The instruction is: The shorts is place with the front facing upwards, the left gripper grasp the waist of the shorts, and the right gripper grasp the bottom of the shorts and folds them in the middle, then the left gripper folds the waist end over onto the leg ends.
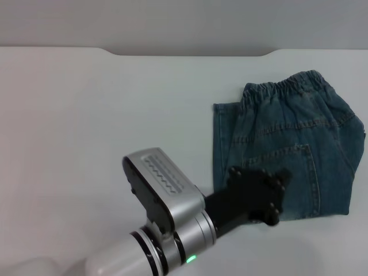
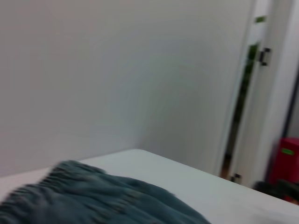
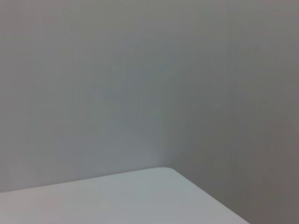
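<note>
The blue denim shorts [image 1: 287, 152] lie folded on the right side of the white table [image 1: 86, 126]. Their elastic waist [image 1: 283, 86] is at the far end, and a lower layer peeks out along the left edge. My left gripper [image 1: 261, 192], a black shape on a silver wrist, hangs over the shorts' near left corner. The left wrist view shows the gathered waistband [image 2: 56, 179] close by. My right gripper does not show in any view.
The table's far edge [image 1: 190, 54] meets a grey wall. The left wrist view shows a doorway [image 2: 247, 93] and a red object [image 2: 285, 158] beyond the table. The right wrist view shows only a table corner [image 3: 163, 173] and the wall.
</note>
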Available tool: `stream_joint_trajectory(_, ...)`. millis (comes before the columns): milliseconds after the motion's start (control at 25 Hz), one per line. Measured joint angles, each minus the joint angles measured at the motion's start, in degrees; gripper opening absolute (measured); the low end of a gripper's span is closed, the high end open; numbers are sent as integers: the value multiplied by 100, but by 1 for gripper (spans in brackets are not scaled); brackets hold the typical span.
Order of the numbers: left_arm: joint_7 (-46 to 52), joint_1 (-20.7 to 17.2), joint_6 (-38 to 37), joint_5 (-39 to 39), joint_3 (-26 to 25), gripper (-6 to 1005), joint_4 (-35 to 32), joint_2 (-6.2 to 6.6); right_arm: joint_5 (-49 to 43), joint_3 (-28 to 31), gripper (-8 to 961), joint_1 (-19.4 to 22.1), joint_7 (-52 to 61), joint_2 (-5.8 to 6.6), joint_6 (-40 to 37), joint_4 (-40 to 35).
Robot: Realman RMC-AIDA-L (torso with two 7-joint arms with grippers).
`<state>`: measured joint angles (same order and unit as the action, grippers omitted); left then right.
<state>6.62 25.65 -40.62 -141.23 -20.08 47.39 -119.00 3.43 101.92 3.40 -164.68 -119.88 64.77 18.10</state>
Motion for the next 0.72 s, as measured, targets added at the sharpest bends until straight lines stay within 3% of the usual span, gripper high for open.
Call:
stream_joint_trajectory(240,329,436,-100,-3,578,-2,-282,-10,0,12,-1,-98,-1,0,-5,6)
stream_joint_trajectory(720,646,786,-75,31,524,-2,-631,-9,0,-130,-1,41,238,0,312,-37)
